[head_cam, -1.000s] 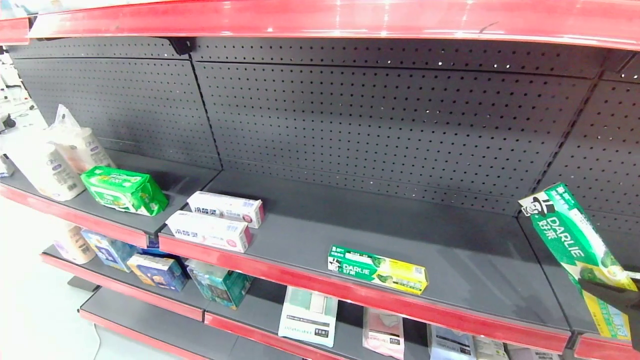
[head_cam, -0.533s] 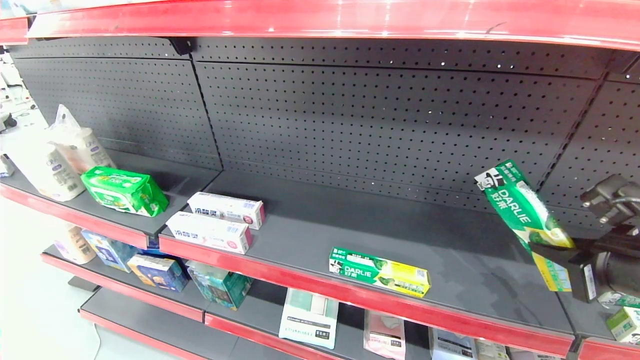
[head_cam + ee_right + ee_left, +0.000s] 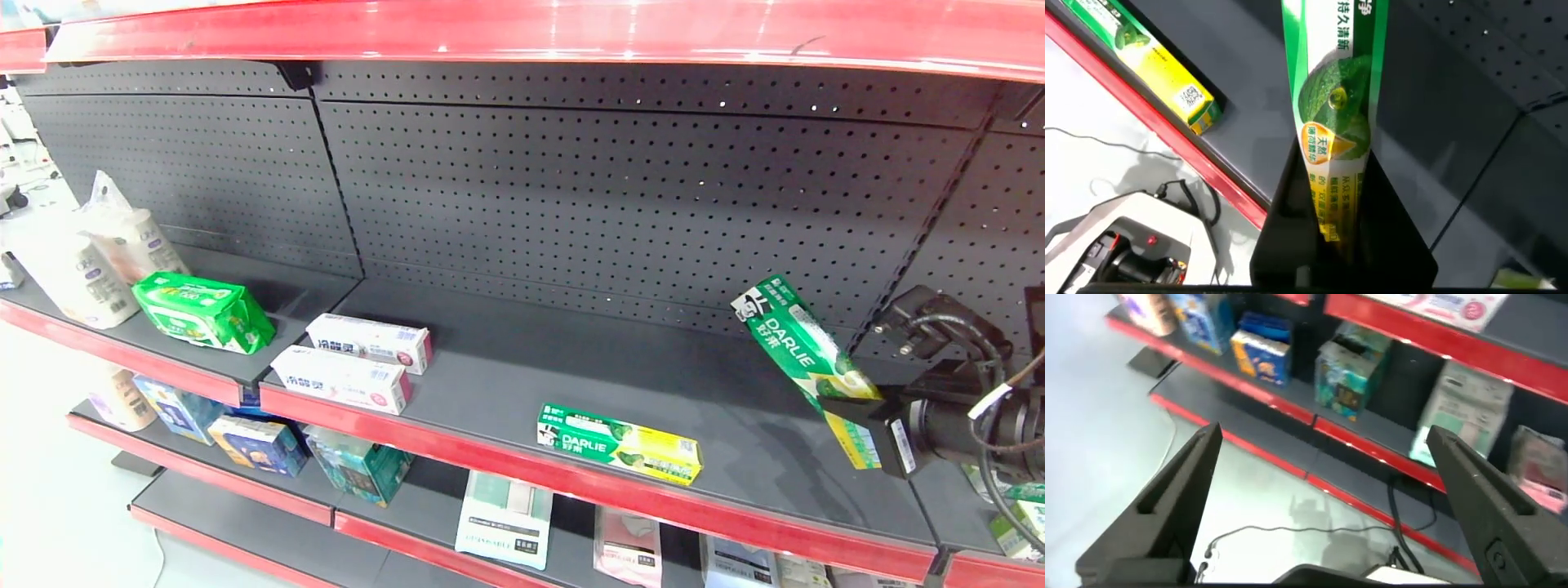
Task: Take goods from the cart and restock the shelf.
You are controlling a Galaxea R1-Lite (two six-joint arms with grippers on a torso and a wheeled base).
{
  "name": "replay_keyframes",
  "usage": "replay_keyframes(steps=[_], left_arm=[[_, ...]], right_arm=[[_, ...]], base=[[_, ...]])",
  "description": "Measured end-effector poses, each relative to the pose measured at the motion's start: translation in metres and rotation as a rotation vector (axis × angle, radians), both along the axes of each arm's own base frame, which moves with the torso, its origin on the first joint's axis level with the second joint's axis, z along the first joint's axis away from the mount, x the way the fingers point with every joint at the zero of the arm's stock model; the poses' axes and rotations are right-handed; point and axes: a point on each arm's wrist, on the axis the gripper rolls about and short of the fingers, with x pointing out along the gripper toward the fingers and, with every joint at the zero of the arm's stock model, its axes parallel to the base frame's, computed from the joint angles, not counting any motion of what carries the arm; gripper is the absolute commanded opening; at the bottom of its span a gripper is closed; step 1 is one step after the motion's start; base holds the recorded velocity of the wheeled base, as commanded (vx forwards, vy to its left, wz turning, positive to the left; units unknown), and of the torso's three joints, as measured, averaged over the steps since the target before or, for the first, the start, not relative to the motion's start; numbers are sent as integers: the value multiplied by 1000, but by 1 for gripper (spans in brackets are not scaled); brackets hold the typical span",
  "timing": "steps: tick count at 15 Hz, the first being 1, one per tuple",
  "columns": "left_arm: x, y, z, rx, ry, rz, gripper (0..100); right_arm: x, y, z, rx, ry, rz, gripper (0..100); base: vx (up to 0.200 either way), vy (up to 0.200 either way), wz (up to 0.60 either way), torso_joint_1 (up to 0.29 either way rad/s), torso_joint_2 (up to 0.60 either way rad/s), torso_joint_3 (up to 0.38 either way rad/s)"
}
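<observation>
Dark shelf point(image 3: 506, 367) bears two white boxes point(image 3: 341, 377), one green box point(image 3: 619, 441); right gripper point(image 3: 853, 416) clamps a second green box point(image 3: 804, 359), left gripper point(image 3: 1323, 437) gapes.

Green/yellow toothpaste box point(image 3: 804, 359), tilted, held above shelf point(image 3: 522, 359) rt end; matching box point(image 3: 619, 441) flat nr front edge.

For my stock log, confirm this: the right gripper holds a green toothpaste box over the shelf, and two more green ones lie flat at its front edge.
Wrong on the count: the head view shows one flat green box at the front edge of the shelf, not two. The right gripper does hold a green toothpaste box over the shelf.
</observation>
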Motion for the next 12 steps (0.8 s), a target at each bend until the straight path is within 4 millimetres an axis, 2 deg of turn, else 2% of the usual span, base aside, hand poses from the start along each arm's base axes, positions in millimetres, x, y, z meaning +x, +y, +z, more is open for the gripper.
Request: replay_keyframes(steps=[3, 8, 9, 12], left_arm=[[-4, 1, -12, 6, -24, 45, 100], [-7, -5, -16, 14, -65, 240, 100], [-6, -7, -17, 14, -93, 220, 100], [-6, -13, -22, 1, -197, -117, 100]], right_arm=[[-2, 0, -4, -3, 16, 0, 0], [-5, -1, -8, -9, 29, -2, 0], [-6, -1, -8, -9, 29, -2, 0], [-6, -1, -9, -12, 31, 1, 0]], base=[[0, 0, 0, 0, 0, 0], [0, 0, 0, 0, 0, 0], [0, 0, 0, 0, 0, 0], [0, 0, 0, 0, 0, 0]])
